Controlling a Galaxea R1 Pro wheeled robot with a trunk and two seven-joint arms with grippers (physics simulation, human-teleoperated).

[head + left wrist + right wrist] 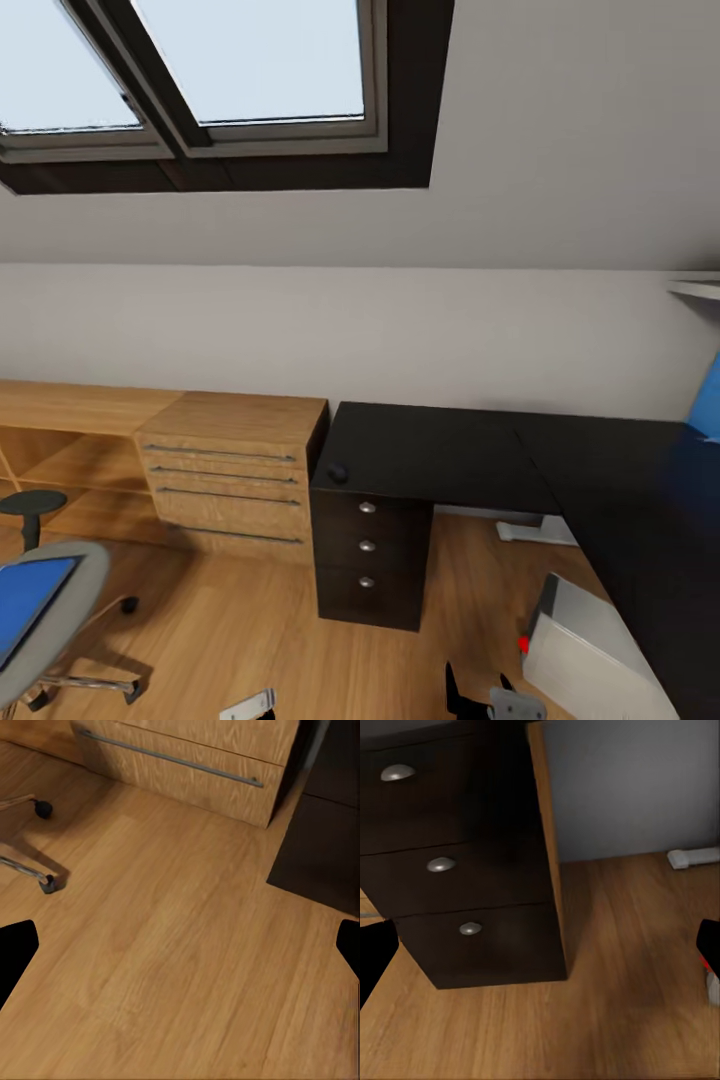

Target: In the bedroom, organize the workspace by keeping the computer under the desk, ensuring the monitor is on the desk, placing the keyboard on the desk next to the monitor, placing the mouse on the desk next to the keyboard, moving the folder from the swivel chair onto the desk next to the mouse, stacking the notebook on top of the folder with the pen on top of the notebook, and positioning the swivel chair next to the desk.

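Both grippers spread and empty over the floor, I see the folder lying on the swivel chair left of the desk; a careless reach may roll the chair away.

Mouse on desk; folder on swivel chair.

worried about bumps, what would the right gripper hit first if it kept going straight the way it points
Most likely the desk's bottom drawer or the wood floor just beside it; depth is hard to judge here.
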